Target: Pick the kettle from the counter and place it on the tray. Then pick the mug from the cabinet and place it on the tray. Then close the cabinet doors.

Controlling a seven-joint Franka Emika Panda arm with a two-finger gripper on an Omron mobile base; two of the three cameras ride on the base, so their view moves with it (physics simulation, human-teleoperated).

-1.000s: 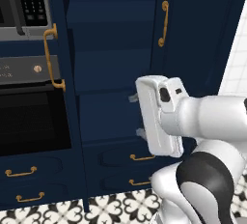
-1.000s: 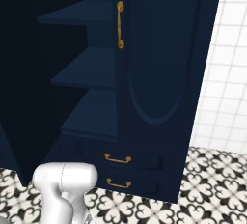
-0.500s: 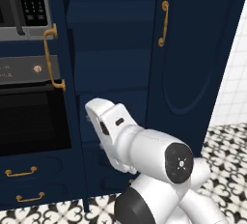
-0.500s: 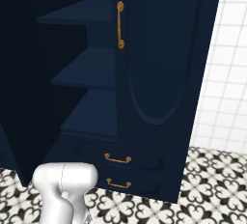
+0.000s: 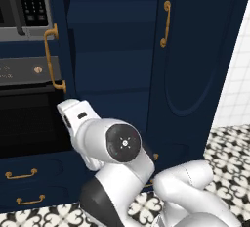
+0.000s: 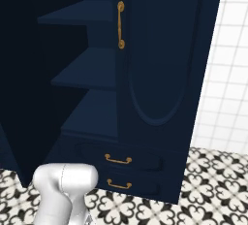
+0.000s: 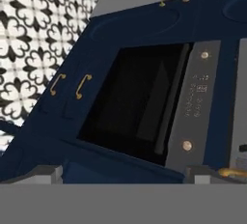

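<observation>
A black oven (image 5: 24,123) is seen, a microwave (image 5: 24,6) above it, patterned floor tiles (image 6: 208,180) below.

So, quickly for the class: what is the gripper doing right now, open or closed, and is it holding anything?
Gripper: open, holding nothing; it faces the black oven.

A home kitchen: a built-in black oven (image 5: 29,123) with a grey control panel sits in navy cabinetry beside a tall cabinet (image 6: 92,73) with shelves, brass-handled doors (image 5: 195,50) and drawers (image 6: 118,160). Patterned black-and-white floor tiles (image 6: 208,180) and white wall tiles (image 6: 227,73) surround them.
</observation>
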